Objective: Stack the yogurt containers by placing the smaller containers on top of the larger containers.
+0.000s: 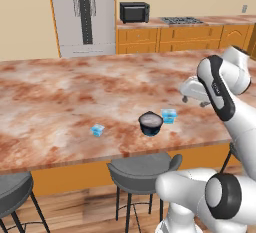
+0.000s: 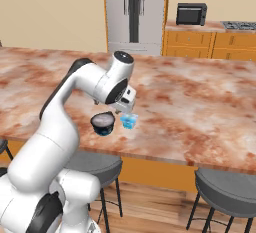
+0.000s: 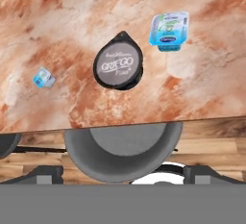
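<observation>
Currently: nothing is stacked; all three yogurt cups sit apart on the marble tabletop [image 1: 60, 92].
Larger container: the dark round cup [image 1: 150, 123] sits at centre right of the left base view, near the tabletop's front edge; in the hand view it is just above centre [image 3: 118, 66], grey lid up.
Near small cup: a light-blue squarish cup [image 1: 169, 116] stands just beside the dark cup on its right in the left base view, close but seemingly not touching; upper right of the hand view [image 3: 168, 30].
Far small cup: the second light-blue cup [image 1: 97, 130] lies well apart to the dark cup's left, at the left edge of the hand view [image 3: 44, 78].
Jaws: held above the tabletop, over the two neighbouring cups [image 2: 122, 108]; open, as the fingertips are wide apart at the bottom corners of the hand view.
Key relation: both candidate cups lie below the hand; the near small cup is much the closer, so it looks the likely first pick.
Stool: a grey seat [image 3: 122, 148] shows beneath the tabletop's edge.
</observation>
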Available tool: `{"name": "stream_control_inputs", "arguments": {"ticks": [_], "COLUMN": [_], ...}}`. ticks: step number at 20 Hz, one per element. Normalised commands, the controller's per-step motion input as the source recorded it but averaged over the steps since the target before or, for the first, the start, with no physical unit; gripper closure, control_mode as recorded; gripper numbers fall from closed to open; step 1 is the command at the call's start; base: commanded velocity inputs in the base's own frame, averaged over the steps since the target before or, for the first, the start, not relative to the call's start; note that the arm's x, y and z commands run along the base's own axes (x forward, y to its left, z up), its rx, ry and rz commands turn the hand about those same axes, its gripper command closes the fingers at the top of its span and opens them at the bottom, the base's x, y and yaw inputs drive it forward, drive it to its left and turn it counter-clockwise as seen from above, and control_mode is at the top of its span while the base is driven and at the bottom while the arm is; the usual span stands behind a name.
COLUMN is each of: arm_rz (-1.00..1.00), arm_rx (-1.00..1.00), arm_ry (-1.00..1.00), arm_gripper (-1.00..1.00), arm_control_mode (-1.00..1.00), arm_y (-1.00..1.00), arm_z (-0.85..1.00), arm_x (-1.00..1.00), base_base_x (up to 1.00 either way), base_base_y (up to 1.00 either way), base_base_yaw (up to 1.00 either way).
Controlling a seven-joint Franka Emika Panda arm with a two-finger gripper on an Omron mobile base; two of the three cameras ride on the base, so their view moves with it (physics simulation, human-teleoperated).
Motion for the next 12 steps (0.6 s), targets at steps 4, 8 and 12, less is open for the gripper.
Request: {"name": "stream_control_inputs", "arguments": {"ticks": [4, 8, 12], "arm_rz": [-0.04, -0.04, -0.03], "arm_rx": [0.06, 0.05, 0.06], "arm_ry": [0.0, -0.01, -0.03], "arm_gripper": [-1.0, -1.0, -1.0], "arm_control_mode": [-1.0, -1.0, -1.0], "arm_y": [-0.23, -0.19, -0.19], "arm_z": [-0.18, -0.23, -0.25], "arm_x": [0.0, 0.0, 0.0], "base_base_x": [0.0, 0.0, 0.0], "base_base_y": [0.0, 0.0, 0.0], "base_base_yaw": [0.0, 0.0, 0.0]}}
